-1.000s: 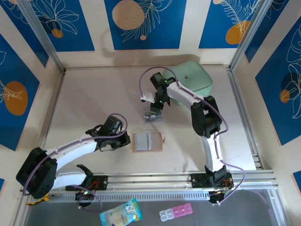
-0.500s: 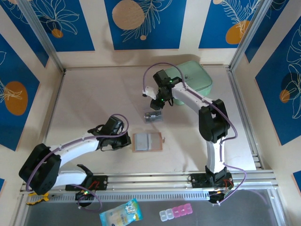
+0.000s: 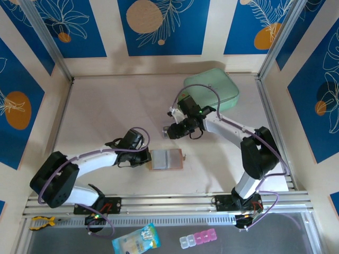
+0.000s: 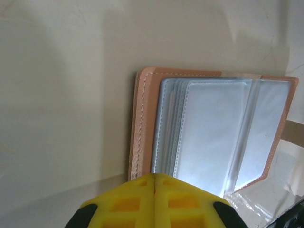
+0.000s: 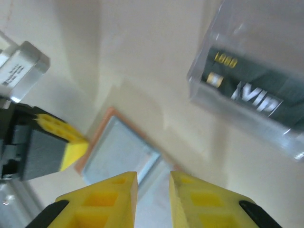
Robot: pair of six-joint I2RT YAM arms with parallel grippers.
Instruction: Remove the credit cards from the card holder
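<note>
Your left gripper has its jaws pressed together at the left edge of the card holder, which lies spread open on the table, while your right gripper hangs slightly parted and empty near a dark credit card in a clear box.

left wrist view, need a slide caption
Shut left gripper at the edge of the card holder, which lies open.

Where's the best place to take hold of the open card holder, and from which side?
Probably the tan left margin of the card holder, coming from the left: it lies spread flat, pockets up, and that margin sits outside the sleeves. The shut left end effector is at that edge.
</note>
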